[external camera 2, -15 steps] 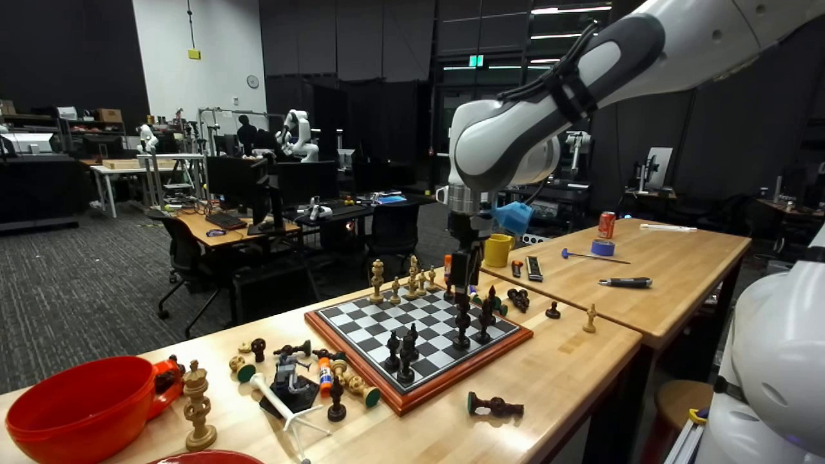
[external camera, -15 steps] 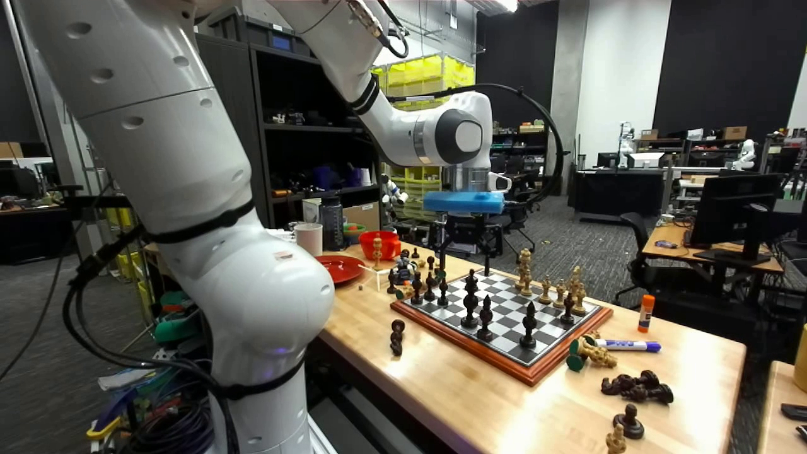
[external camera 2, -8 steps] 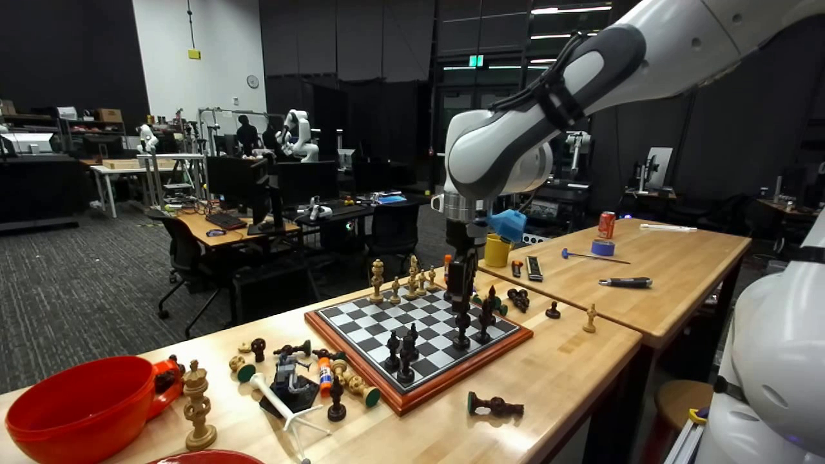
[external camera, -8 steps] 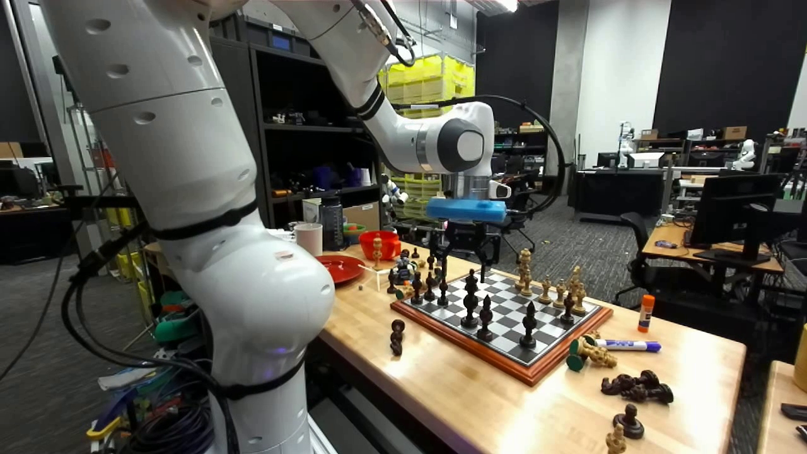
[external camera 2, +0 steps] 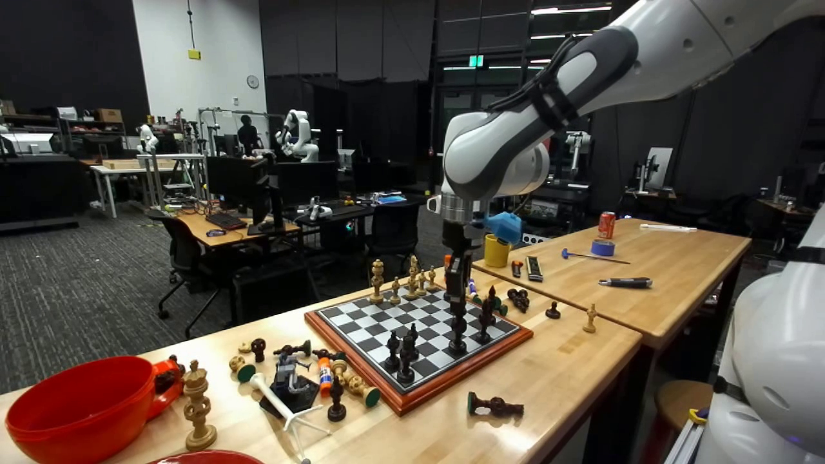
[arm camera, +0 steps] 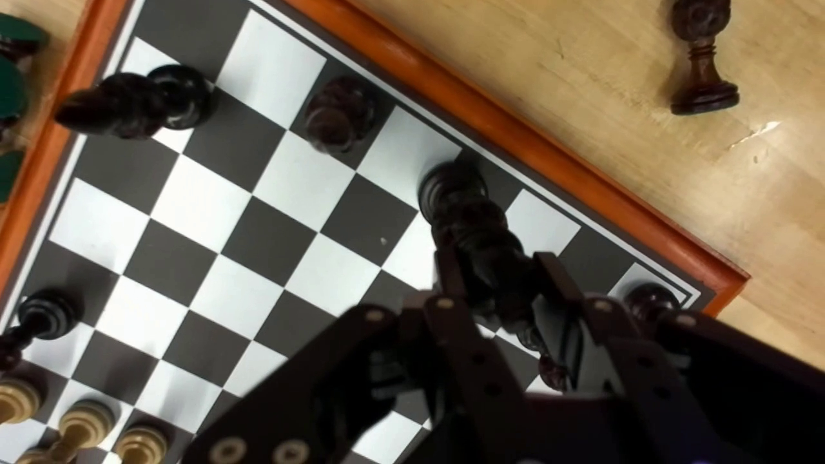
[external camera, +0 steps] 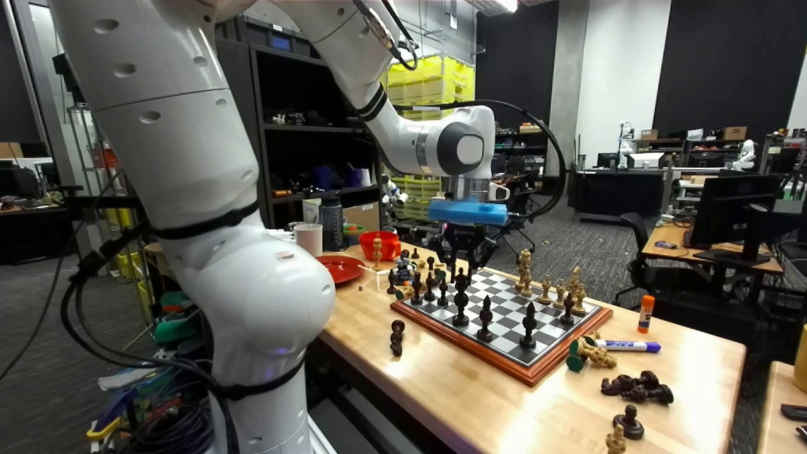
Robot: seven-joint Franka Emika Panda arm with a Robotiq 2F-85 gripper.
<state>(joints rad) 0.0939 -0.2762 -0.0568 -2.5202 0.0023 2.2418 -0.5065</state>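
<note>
My gripper [external camera: 461,275] reaches straight down over a chessboard [external camera: 470,351] with a wooden rim. Its fingers are drawn in on both sides of the upper part of a tall dark chess piece [external camera: 461,302], which is upright. In the wrist view that piece [arm camera: 461,200] runs up between the two fingertips, its base over the line between two squares near the rim. Whether the base touches the board is hard to tell. Beside it stand two pointed dark pieces, one near [external camera: 485,320] and one farther off [external camera: 528,326]. Light pieces [external camera 2: 377,281] line the far edge.
Several dark pieces [external camera 2: 405,361] stand at a board corner. A toppled dark piece [external camera 2: 495,405] lies in front of the board. Beyond one side are a small robot figure [external camera 2: 290,377], a white tripod [external camera 2: 280,403] and a red bowl [external camera 2: 90,406]; a marker [external camera: 627,345] lies opposite.
The gripper has come down and its jaws have closed in around the tall dark piece. That piece has shifted a little sideways on the board with them.
</note>
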